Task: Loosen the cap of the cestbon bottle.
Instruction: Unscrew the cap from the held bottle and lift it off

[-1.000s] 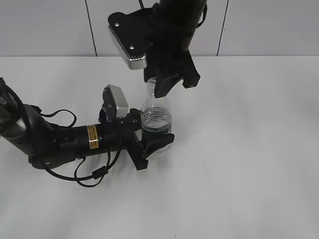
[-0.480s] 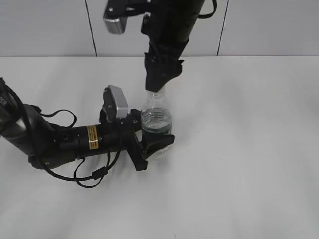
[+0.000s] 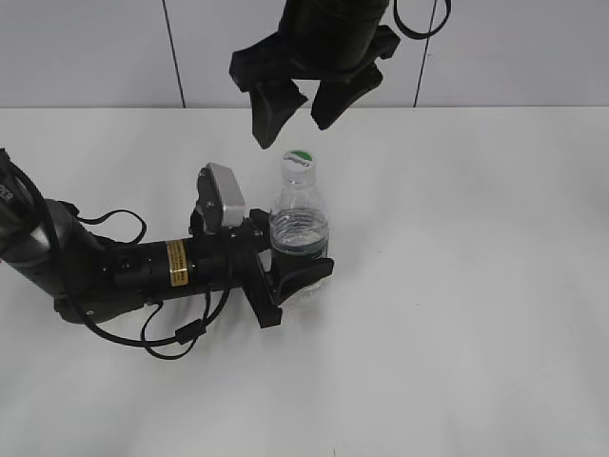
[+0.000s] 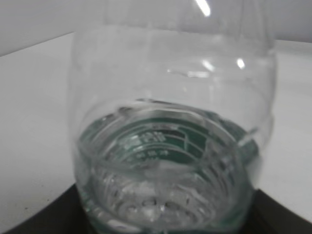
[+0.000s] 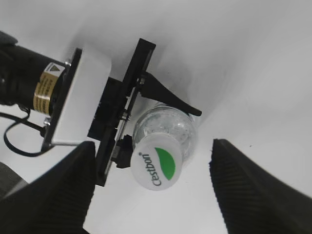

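Having lifted off the cap (image 3: 300,160) since the earlier frames, now hovering above it with fingers (image 3: 269,112) spread wide: the right gripper (image 3: 301,107), holding nothing. Standing upright on the white tabletop (image 3: 476,286), long axis vertical: the cestbon bottle (image 3: 298,228), clamped low around its body by the left gripper (image 3: 290,276), reaching in from 9 o'clock. Filling the left wrist view with clear ribbed plastic and green label. Sitting between the two dark fingers in the right wrist view, slightly toward 7 o'clock of their midpoint: the cap, apparently seated. Likely calling for a straight descent by the nearer right arm, closing on the cap, then twisting.
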